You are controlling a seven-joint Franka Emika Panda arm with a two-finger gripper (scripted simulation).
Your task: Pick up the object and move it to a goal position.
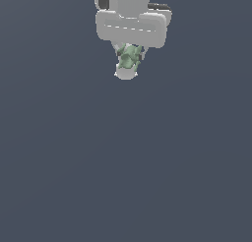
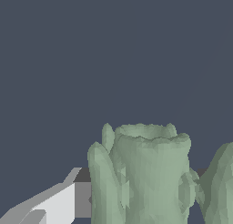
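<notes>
The object is a small pale-green lumpy item with darker green mottling. In the exterior view it sits right under the white hand, between the fingers of my gripper, near the top middle of the picture. In the wrist view the object fills the lower middle, and one white finger with a grey pad presses against its side. The other finger is hidden behind the object. The jaws are closed on the object.
A flat dark blue-grey ground fills the exterior view all around the gripper. No other objects, containers or goal mark show in either view.
</notes>
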